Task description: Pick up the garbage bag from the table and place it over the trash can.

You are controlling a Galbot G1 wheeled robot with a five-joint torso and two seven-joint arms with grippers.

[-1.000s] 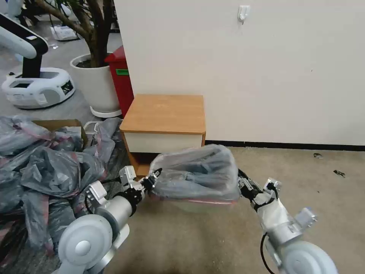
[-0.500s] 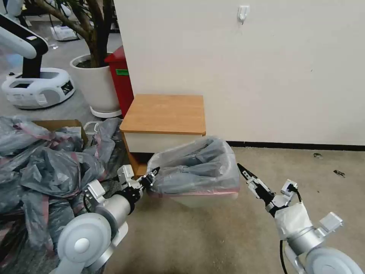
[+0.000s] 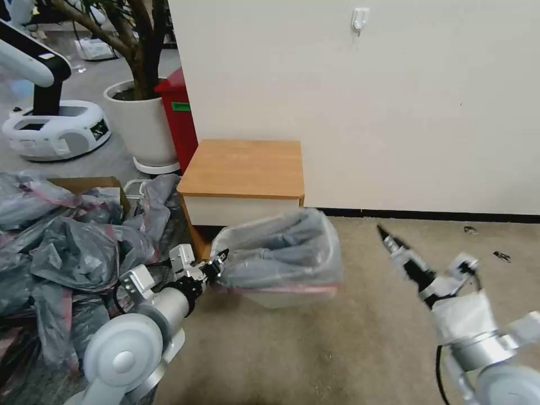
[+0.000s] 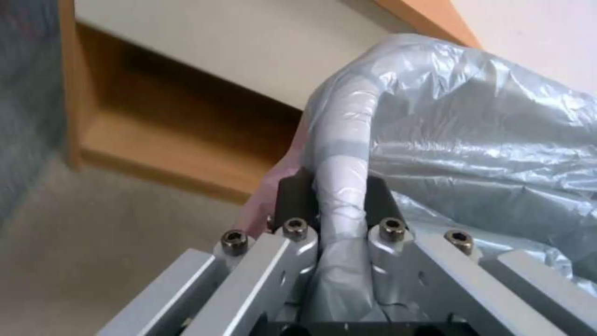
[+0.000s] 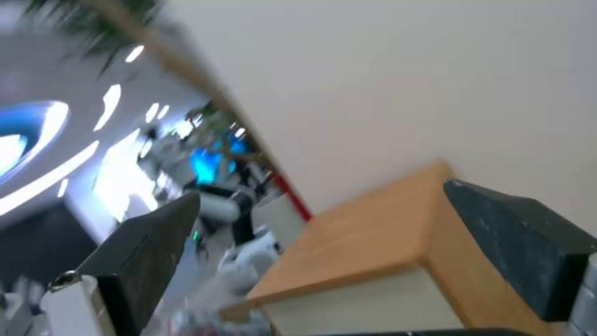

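Left gripper [image 3: 218, 260] clamps the garbage bag [image 3: 281, 256] draped over the trash can [image 3: 292, 295]. Right gripper [image 3: 388, 239] hovers apart, fingers [image 5: 522, 242] spread.

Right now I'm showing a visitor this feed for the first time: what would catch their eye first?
The grey bag puffed over the cream bin held above the carpet, before the wooden table, draws the eye first. The left tool pinches a fold of the bag at the bin's left edge; the right tool hangs open, apart from it. A heap of similar bags sprawls on the left.
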